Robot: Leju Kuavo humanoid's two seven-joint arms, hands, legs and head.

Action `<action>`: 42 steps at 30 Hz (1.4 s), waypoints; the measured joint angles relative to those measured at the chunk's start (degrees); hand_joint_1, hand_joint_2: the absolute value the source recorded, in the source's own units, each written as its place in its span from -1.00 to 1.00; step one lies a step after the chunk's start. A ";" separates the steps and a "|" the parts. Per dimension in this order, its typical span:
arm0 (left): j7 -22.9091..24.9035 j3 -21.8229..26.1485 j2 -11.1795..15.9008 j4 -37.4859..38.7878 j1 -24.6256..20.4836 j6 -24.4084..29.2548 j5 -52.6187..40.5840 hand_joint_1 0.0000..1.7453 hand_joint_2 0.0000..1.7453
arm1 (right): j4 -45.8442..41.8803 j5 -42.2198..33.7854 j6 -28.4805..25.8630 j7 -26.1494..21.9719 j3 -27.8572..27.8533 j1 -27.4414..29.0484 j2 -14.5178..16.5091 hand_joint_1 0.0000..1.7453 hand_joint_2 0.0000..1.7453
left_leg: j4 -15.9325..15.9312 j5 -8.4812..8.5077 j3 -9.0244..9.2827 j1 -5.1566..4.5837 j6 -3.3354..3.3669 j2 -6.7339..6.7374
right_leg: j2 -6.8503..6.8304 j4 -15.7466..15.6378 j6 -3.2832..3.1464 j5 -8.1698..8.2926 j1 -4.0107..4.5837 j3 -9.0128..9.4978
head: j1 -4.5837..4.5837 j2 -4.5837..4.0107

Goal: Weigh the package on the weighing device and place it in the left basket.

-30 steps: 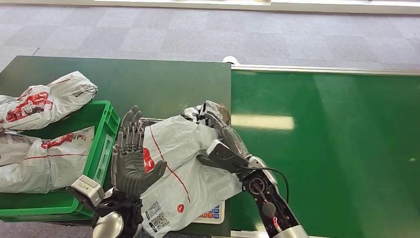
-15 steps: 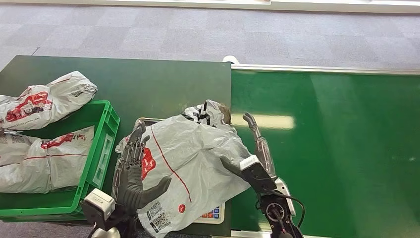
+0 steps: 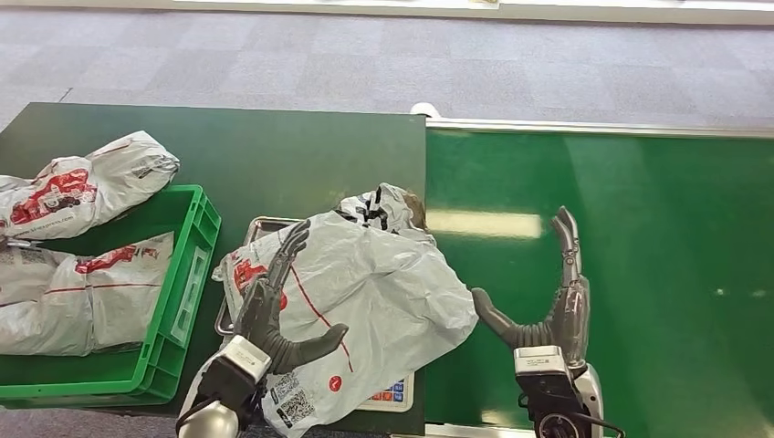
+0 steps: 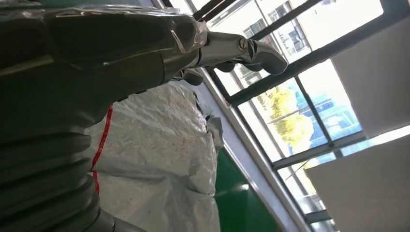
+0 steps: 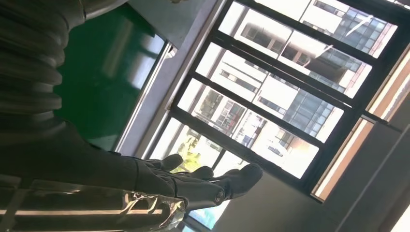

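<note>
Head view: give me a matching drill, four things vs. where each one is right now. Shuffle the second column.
Things:
1. grey package
2. right hand
3. left hand
4. green basket

Places:
A. left of the scale, with other parcels inside
B. lying on the scale
C. over the green belt, apart from the package, holding nothing
D. held above the package's left part

Pairs: 1-B, 2-C, 3-D, 4-A
</note>
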 joint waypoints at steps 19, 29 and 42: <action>14.12 -5.66 -3.43 37.33 -23.26 -4.52 -25.20 -1.00 1.00 | -10.92 -0.34 -2.84 -3.12 -8.20 10.33 -1.85 -1.00 1.00 | 0.01 0.05 0.07 -0.06 0.05 -0.12 | -0.11 -0.01 0.02 0.02 -0.06 0.20 | -0.01 0.00; 13.99 -6.87 -5.72 48.34 -28.76 -4.11 -25.29 -1.00 1.00 | -10.90 -0.40 -2.84 -3.07 -8.20 9.52 -1.85 -1.00 1.00 | 0.00 0.11 0.50 -0.16 0.15 -0.59 | -0.64 -0.03 0.08 -0.06 -0.15 0.83 | -0.01 0.00; 11.35 -7.07 -6.28 51.84 -30.06 -2.61 -22.42 0.61 1.00 | -10.38 -1.55 -2.76 -2.21 -8.11 8.31 -1.87 -1.00 1.00 | -0.01 0.18 0.71 -0.23 0.23 -0.69 | -0.71 -0.03 0.11 -0.04 -0.22 1.17 | 0.00 0.00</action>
